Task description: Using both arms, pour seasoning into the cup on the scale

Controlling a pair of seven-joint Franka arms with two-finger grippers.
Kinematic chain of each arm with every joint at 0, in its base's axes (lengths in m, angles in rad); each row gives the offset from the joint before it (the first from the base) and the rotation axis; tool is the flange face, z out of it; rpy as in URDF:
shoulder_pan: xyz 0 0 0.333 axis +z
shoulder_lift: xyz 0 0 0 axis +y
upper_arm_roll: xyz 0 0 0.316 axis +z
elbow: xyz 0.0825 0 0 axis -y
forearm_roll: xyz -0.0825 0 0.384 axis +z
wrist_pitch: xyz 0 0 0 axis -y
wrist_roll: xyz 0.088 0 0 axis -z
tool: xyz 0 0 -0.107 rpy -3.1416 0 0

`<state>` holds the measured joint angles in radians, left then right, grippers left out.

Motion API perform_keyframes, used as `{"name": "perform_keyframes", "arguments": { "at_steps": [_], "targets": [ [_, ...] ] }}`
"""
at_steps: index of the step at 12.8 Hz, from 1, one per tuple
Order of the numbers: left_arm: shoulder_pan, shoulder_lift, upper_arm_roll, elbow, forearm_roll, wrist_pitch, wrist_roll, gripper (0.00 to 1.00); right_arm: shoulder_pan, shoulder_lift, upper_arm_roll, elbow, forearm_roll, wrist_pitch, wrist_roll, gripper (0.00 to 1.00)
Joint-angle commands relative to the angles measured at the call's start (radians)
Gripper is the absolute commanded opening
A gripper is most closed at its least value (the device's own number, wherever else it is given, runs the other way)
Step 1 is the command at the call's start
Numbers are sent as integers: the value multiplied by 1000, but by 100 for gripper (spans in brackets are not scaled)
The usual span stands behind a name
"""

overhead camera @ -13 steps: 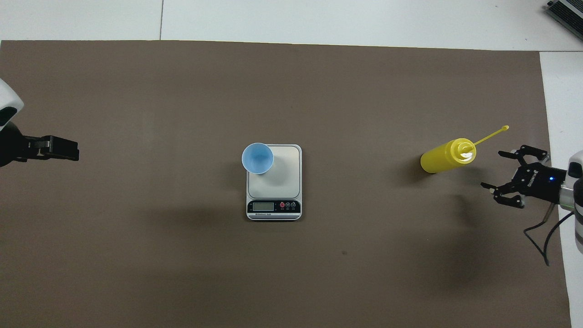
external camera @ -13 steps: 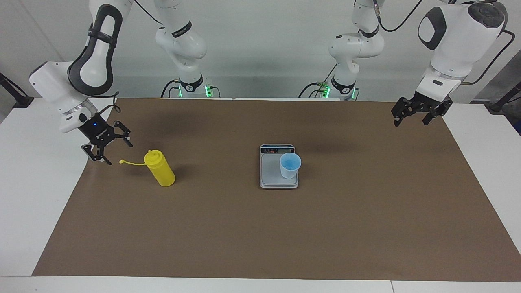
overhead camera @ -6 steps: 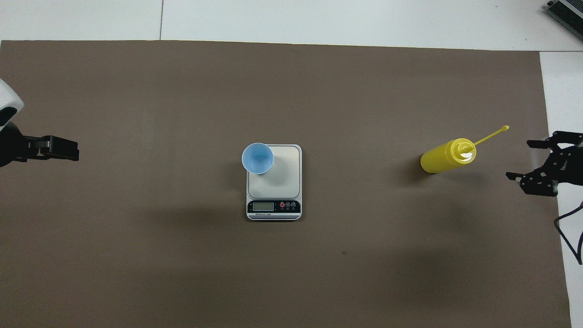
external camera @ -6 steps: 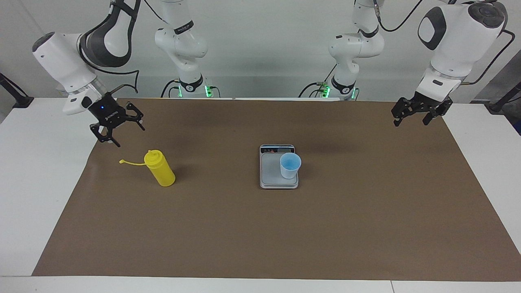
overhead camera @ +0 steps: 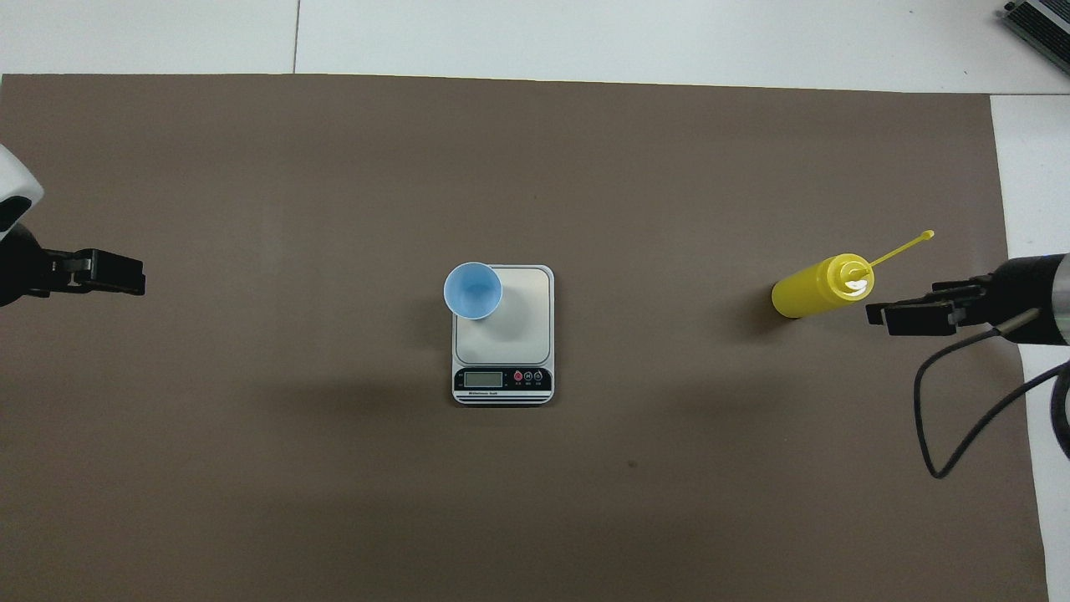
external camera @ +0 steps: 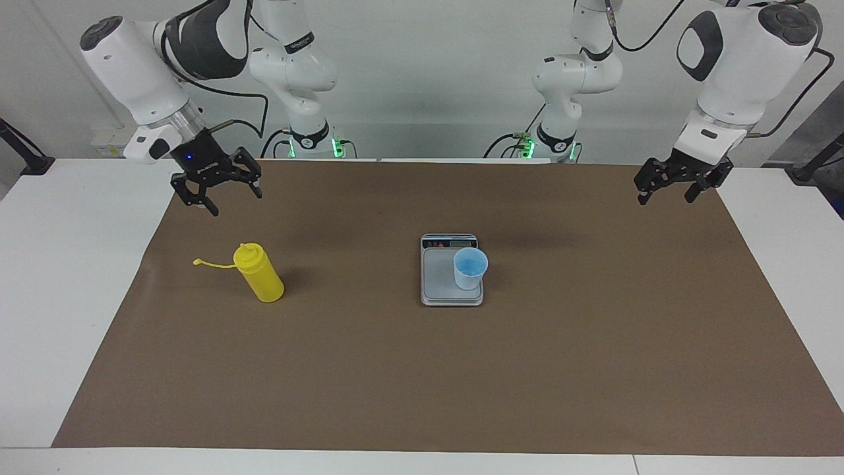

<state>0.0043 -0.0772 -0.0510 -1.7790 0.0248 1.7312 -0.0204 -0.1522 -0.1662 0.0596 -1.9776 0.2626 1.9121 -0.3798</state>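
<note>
The yellow seasoning bottle [external camera: 261, 277] stands upright on the brown mat toward the right arm's end; its cap strap [external camera: 212, 264] sticks out sideways. It also shows in the overhead view [overhead camera: 815, 290]. The light-blue cup [external camera: 469, 268] [overhead camera: 472, 290] stands on the silver-grey scale [external camera: 440, 280], at the plate's corner farther from the robots and toward the left arm's end. The scale's display [overhead camera: 501, 379] faces the robots. My right gripper [external camera: 227, 196] [overhead camera: 888, 316] is open and empty, raised over the mat beside the bottle. My left gripper [external camera: 666, 195] is open and empty and waits over the mat's other end [overhead camera: 125, 278].
The brown mat [external camera: 422, 382] covers most of the white table [external camera: 59, 264]. A black cable [overhead camera: 928, 418] loops down from the right wrist over the mat's edge.
My right gripper has risen from low beside the bottle's strap, moved toward the scale and turned its fingers. The left arm, bottle, cup and scale have not moved.
</note>
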Motion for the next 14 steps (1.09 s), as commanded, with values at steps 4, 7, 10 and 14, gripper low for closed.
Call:
{"name": "perform_keyframes", "arguments": {
  "at_steps": [4, 7, 10, 14],
  "targets": [
    [-1, -19, 3, -22, 3, -2, -6, 100, 111, 99, 8, 242, -250, -116, 363, 100],
    [-1, -19, 3, -22, 3, -2, -6, 100, 123, 149, 6, 354, -296, -176, 409, 100],
    [-1, -19, 3, -22, 3, -2, -6, 100, 120, 178, 6, 416, -280, -221, 496, 100],
    [-1, -19, 3, -22, 3, -2, -6, 100, 123, 203, 6, 482, -298, -303, 567, 100]
  ]
}}
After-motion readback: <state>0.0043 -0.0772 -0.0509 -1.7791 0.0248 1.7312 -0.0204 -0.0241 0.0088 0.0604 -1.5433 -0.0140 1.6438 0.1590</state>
